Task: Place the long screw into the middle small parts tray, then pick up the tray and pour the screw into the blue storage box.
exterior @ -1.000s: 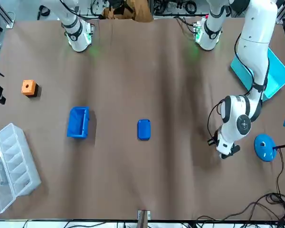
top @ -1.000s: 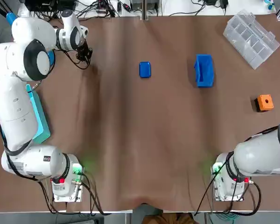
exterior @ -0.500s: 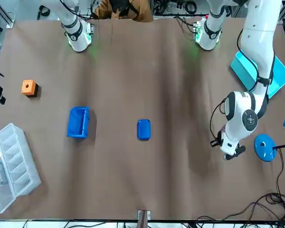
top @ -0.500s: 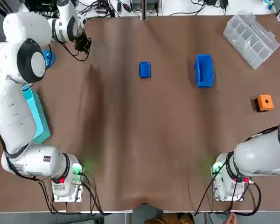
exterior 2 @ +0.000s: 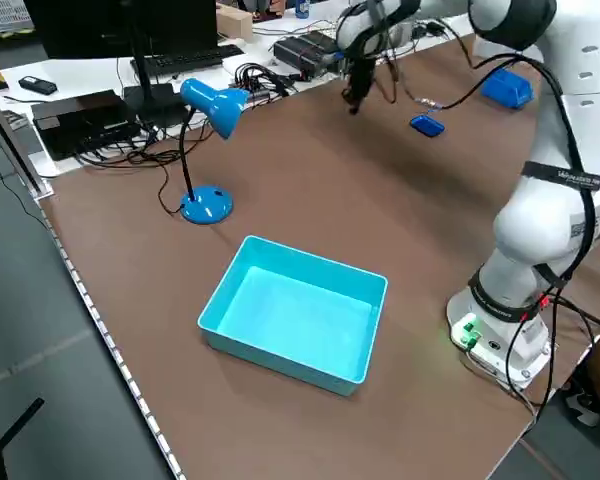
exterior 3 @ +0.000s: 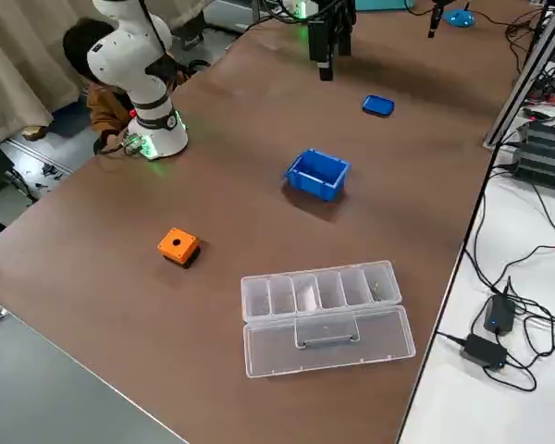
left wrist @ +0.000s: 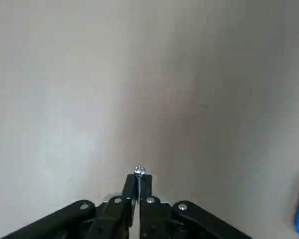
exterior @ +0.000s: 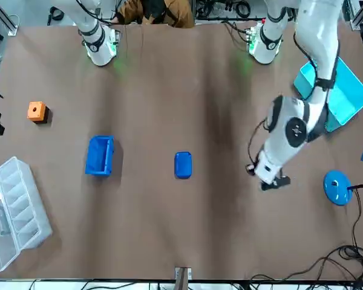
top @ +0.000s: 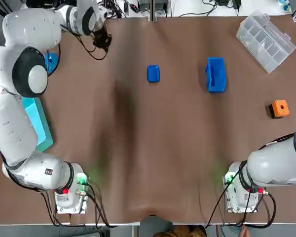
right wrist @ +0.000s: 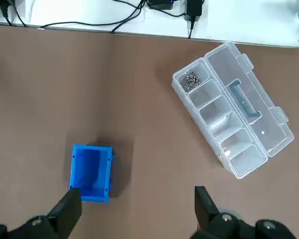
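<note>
My left gripper (top: 102,42) (exterior: 268,180) hangs over the far left part of the table. It is shut on a small silver screw (left wrist: 139,172), whose head sticks out past the fingertips (left wrist: 131,185) in the left wrist view. The small blue parts tray (top: 153,73) (exterior: 183,164) lies to the gripper's right, apart from it. Further right stands the blue storage box (top: 216,74) (exterior: 99,155) (right wrist: 91,172). My right gripper (right wrist: 134,211) is open, high above the table, looking down on the box.
A clear compartment organizer (top: 265,34) (right wrist: 231,129) lies open at the far right corner. An orange block (top: 280,108) sits near the right edge. A teal bin (exterior 2: 295,320) and a blue desk lamp (exterior 2: 208,100) stand at the left edge.
My left gripper has swung from the table's far left edge to the right, toward the small blue tray, with the screw still in it. Nothing else moved.
</note>
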Tool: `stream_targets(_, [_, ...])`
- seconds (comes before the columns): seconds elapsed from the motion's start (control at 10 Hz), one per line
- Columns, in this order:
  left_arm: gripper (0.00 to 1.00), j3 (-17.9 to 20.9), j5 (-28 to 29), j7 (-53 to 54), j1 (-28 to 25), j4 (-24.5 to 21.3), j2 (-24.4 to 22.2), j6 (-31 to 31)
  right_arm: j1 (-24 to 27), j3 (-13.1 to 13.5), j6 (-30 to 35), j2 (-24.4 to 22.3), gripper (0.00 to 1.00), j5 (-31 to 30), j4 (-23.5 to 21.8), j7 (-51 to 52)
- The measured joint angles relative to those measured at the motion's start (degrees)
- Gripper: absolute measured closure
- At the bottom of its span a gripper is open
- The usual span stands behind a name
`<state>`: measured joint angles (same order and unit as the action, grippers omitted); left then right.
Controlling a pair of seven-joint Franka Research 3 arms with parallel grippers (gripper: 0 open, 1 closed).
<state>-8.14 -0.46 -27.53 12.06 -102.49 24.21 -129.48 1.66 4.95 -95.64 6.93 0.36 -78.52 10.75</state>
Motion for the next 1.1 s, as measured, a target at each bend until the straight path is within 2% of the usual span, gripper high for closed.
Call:
stream_targets(0.2, [0.93, -3.0, 0.1, -3.0, 2.1, 0.1, -1.2, 0.5, -1.9, -0.2, 0.0, -0.2, 0.00, 0.0, 0.0, 0.0])
stream_targets(0.4, [0.93, -4.1, 0.1, -4.9, 6.7, 0.2, -1.1, 0.5, -3.6, -0.3, 0.9, -0.3, 0.00, 0.0, 0.1, -0.2])
stream_targets(0.5, [0.93, -4.1, 0.1, -6.2, 9.4, 0.4, -0.6, 0.5, -3.6, -0.2, 3.5, -0.3, 0.00, 0.1, 0.1, -0.2])
stream_targets(0.7, [0.93, -4.2, 0.1, -9.8, 13.6, 3.8, 3.0, 0.5, -4.4, -0.3, 8.5, -0.3, 0.00, 0.4, 0.1, -0.9])
stream_targets(1.1, [0.93, -4.2, 0.1, -12.0, 17.4, 13.2, 12.2, 0.5, -4.7, -0.1, 9.2, -0.2, 0.00, 0.4, -0.2, -8.4])
